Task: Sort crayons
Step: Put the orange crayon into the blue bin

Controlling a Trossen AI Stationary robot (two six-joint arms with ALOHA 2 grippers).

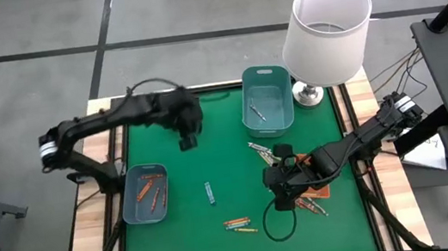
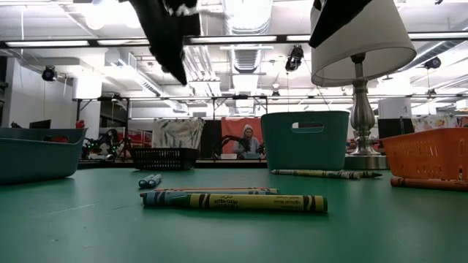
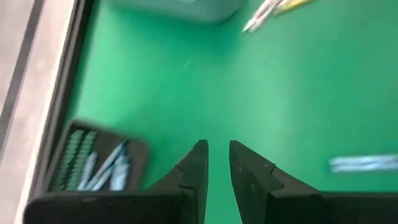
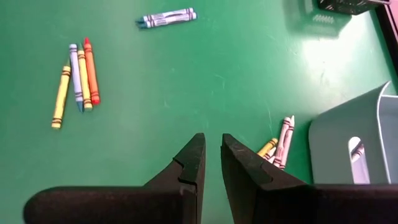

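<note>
Crayons lie loose on the green mat: a blue pair (image 1: 210,192) (image 4: 166,17), a mixed group of yellow, blue and orange ones (image 1: 239,224) (image 4: 78,78), and a few near the teal bin (image 1: 264,150) (image 4: 280,146). More lie by the orange tray (image 1: 313,207). My left gripper (image 1: 188,141) (image 3: 217,146) hovers shut and empty above the mat's far left part. My right gripper (image 1: 278,195) (image 4: 213,138) is shut and empty above bare mat, between the mixed group and the crayons by the teal bin.
A grey-blue tray (image 1: 145,194) at the left holds orange crayons. A teal bin (image 1: 267,101) at the far side holds one crayon. An orange tray (image 2: 428,155) sits under my right arm. A black basket (image 3: 93,162) holds blue crayons. A lamp (image 1: 325,21) stands far right.
</note>
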